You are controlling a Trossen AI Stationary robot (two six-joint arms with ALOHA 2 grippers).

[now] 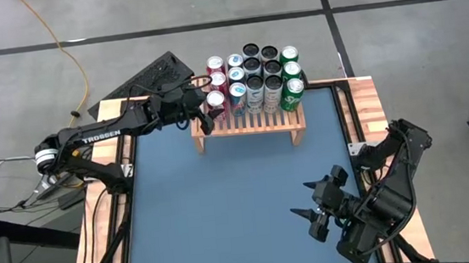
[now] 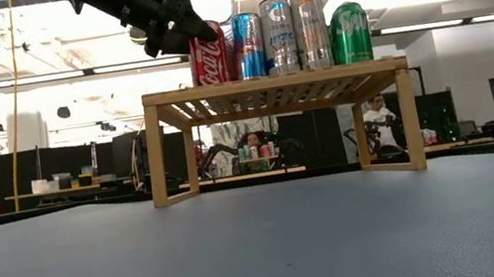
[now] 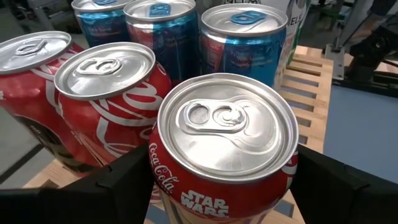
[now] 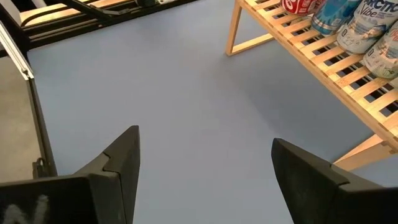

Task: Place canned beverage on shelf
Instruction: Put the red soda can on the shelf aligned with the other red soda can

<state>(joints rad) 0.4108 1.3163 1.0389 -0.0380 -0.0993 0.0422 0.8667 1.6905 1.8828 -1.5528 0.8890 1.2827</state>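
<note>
The red aluminium Coca-Cola can (image 3: 225,149) stands on the low light-wood slatted shelf (image 1: 248,120) at its nine-o'clock end, the left hand (image 1: 206,100) spread around it. Approach looks nearly done; closing remains. The right hand (image 1: 318,207) waits open, empty, at five o'clock on the desk.

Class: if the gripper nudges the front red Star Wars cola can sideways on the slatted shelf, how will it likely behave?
The Star Wars cola can is tall and narrow, so probably tippy. Its smooth metal may slip. The neighbouring blue can likely blocks it on one side.

Blue worktop (image 1: 240,199) carrying a light-wood slatted shelf (image 1: 247,122) at its twelve-o'clock edge; soda cans (image 1: 253,79) stand upright in rows on the shelf, red ones at nine o'clock.
</note>
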